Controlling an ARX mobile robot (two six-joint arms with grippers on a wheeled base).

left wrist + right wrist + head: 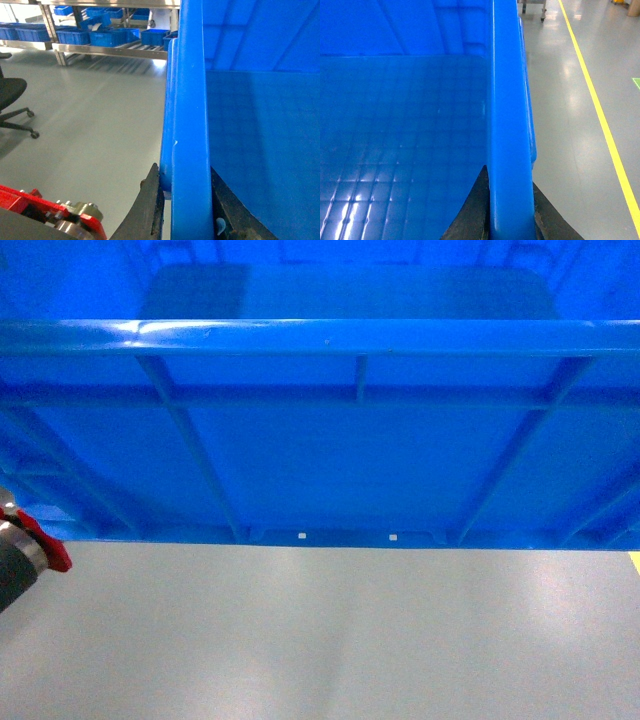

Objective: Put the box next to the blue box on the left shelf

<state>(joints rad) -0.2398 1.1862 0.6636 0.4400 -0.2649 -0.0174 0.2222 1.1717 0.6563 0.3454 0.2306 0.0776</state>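
Observation:
The box (pixel 320 440) is a big bright-blue ribbed crate, held off the grey floor and filling the upper head view. My left gripper (pixel 184 169) is shut on the box's left rim (pixel 190 125), one black finger outside the wall and one inside. My right gripper (pixel 509 176) is shut on the right rim (pixel 507 100) in the same way. Far off in the left wrist view stands the left shelf (pixel 135 47), a metal rack with roller rails. Several small blue boxes (pixel 155 36) sit on it; I cannot tell which one is the task's blue box.
A black office chair (pixel 10 100) stands on the floor to the left. A yellow floor line (pixel 600 115) runs along the right of the crate. A red and grey piece of equipment shows at the head view's left edge.

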